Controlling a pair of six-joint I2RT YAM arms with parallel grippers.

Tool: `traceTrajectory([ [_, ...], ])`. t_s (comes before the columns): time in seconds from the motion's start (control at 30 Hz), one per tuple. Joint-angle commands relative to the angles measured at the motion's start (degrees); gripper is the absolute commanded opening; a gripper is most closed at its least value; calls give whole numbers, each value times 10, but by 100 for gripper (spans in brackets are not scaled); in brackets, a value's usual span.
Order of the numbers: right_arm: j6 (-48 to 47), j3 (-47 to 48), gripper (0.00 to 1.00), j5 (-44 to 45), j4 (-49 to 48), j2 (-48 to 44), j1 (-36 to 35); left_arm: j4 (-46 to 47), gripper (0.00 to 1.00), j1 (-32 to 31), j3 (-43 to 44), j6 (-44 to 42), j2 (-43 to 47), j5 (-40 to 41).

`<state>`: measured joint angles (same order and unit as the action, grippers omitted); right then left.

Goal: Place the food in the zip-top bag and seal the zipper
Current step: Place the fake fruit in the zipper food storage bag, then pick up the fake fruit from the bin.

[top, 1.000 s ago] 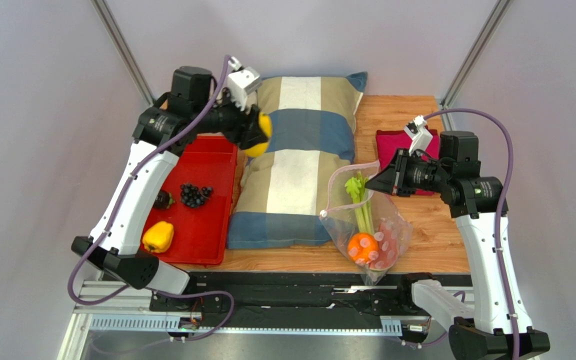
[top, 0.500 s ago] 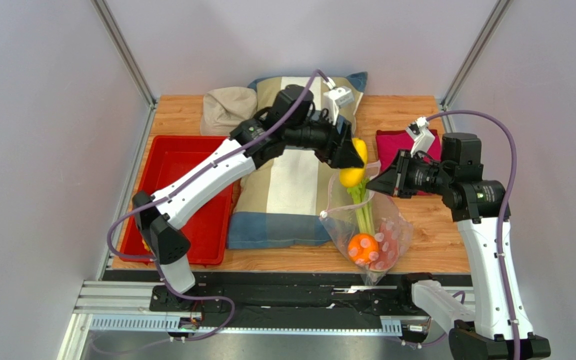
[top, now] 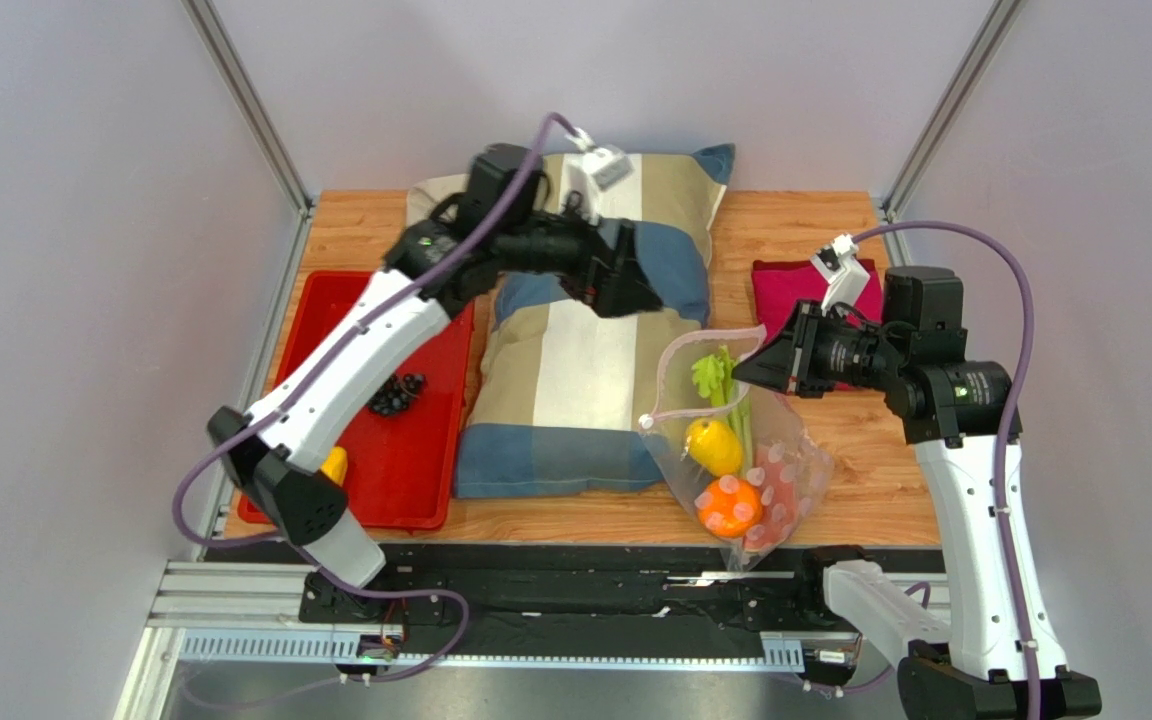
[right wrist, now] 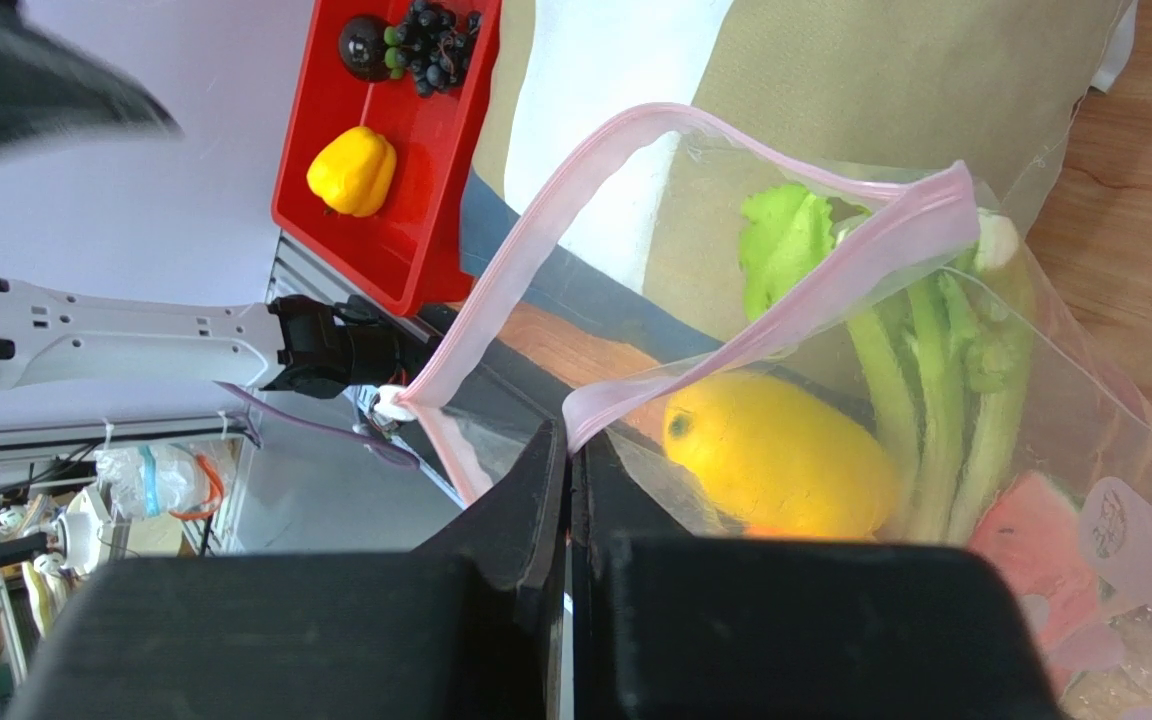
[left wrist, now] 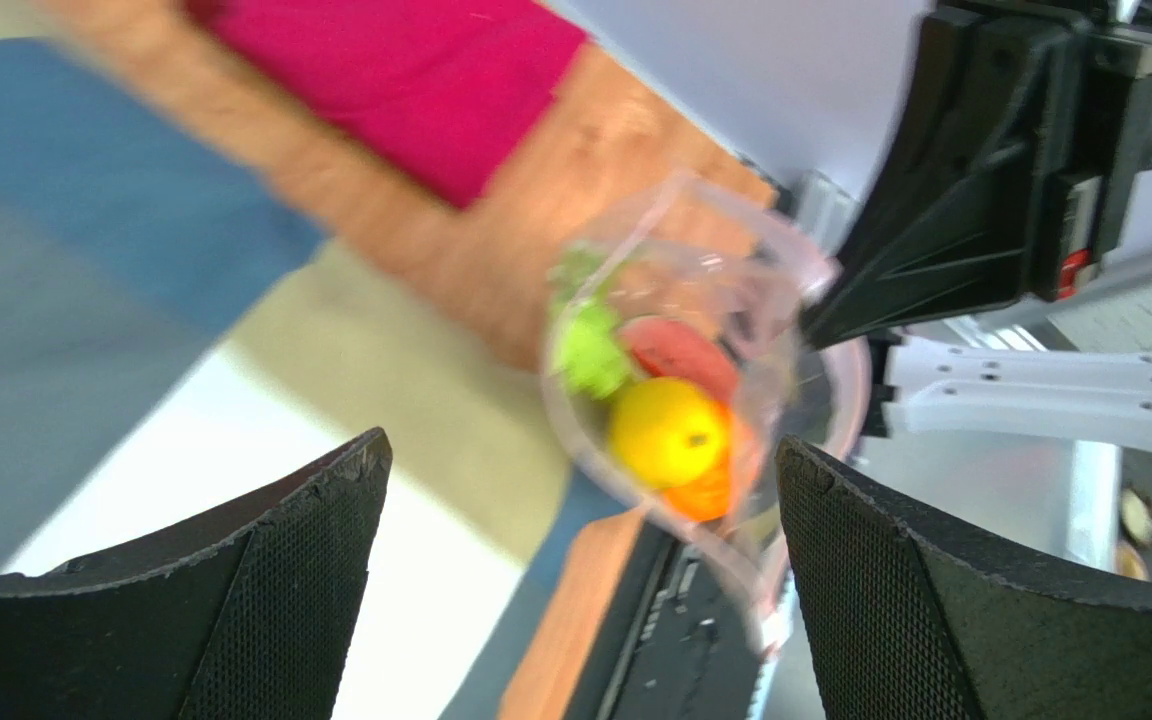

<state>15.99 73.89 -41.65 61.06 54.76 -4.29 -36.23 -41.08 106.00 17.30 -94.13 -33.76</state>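
The clear zip-top bag [top: 755,473] lies at the table's front right with its mouth held open. My right gripper [top: 755,368] is shut on the pink zipper strip [right wrist: 778,308] and holds the mouth up. Inside the bag are a yellow fruit [top: 713,446], an orange [top: 720,507], celery [top: 717,383] and a reddish slice [right wrist: 1025,540]. My left gripper [top: 635,285] is open and empty above the striped pillow; its view looks down at the bag [left wrist: 778,375] and the yellow fruit. A grape cluster [top: 394,393] and a yellow pepper [right wrist: 352,168] lie on the red tray.
The red tray [top: 425,323] sits at the left, partly under my left arm. A large striped pillow [top: 597,375] fills the middle. A magenta cloth [top: 785,278] lies behind my right gripper. A beige cushion [top: 440,195] is at the back.
My left gripper carried a yellow fruit from over the tray to the bag's mouth. The fruit now lies in the bag. The left gripper has drawn back over the pillow, open.
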Motion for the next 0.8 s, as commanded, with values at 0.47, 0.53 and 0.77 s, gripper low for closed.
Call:
traceTrajectory([
  [0.47, -11, 17, 0, -12, -9, -5, 1, -219, 94, 358, -265, -538, 108, 141],
  [0.53, -9, 18, 0, -12, -8, -1, 1, -206, 95, 358, -269, -610, 90, 151],
  [0.77, -15, 25, 0, 2, 7, 3, 1, -190, 95, 364, -252, -727, -57, 284],
])
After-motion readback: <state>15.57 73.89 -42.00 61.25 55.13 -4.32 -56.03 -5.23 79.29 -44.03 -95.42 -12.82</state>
